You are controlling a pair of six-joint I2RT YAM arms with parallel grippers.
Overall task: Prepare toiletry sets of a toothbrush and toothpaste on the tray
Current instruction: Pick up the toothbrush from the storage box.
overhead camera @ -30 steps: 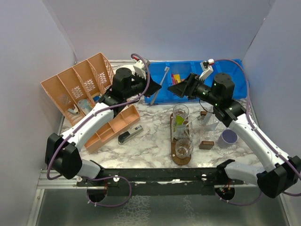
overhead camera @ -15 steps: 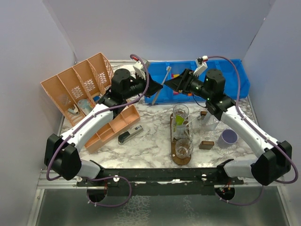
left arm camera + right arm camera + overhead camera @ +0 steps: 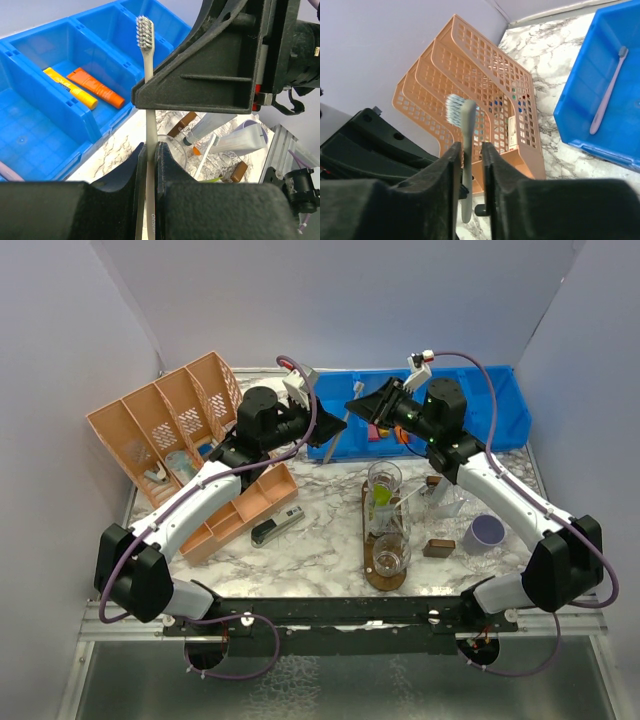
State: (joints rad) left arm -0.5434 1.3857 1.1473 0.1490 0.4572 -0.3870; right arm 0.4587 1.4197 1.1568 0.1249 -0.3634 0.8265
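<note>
Above the table (image 3: pixel 320 540), your left gripper (image 3: pixel 149 150) clamps the toothbrush (image 3: pixel 146 65) handle, bristle end between your right gripper (image 3: pixel 469 147) jaws, whose grip I can't tell.

Top camera looks down from above the near edge; left wrist faces far-right, right wrist faces left, both close on one toothbrush (image 3: pixel 147 62).

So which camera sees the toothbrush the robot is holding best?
The left wrist view: the toothbrush is sharp, bristles up, handle pinched in the left end effector. The right wrist view shows it blurry inside the right end effector. From above it is just a thin sliver.
</note>
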